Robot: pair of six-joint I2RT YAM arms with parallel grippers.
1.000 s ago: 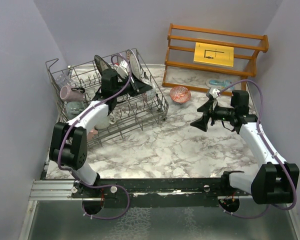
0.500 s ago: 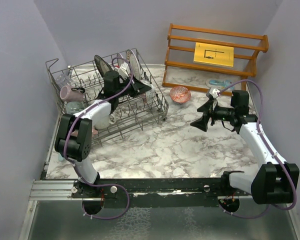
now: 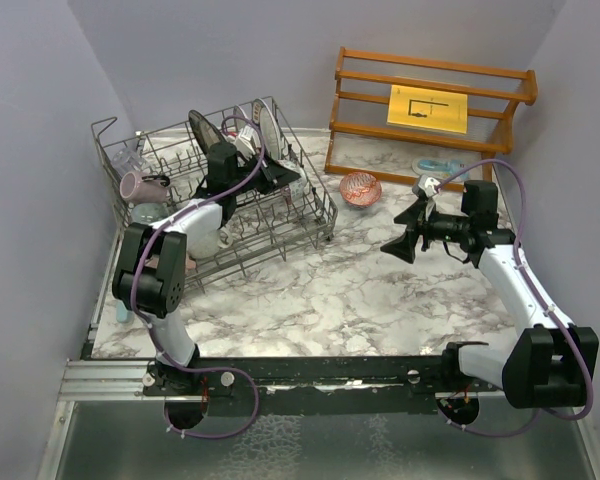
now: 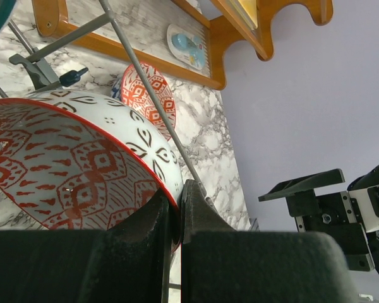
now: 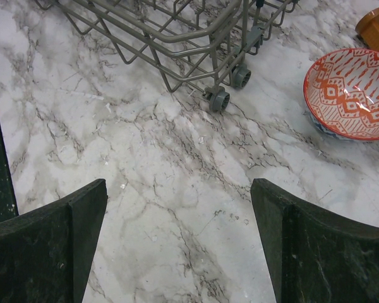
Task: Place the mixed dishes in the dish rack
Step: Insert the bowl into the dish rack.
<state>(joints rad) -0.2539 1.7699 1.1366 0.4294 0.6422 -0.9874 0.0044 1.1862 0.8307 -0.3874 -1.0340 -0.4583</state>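
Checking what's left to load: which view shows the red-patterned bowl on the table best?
The right wrist view: the bowl sits close and sharp, inside pattern visible. The top external view shows it small beside the wooden shelf. The left wrist view shows it partly behind a wire of the dish rack.

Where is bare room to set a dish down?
Bare marble tabletop lies between the grey wire dish rack, the loose red-patterned bowl and the near edge. Crowded: inside the rack, where the left gripper clamps a second red-patterned bowl.
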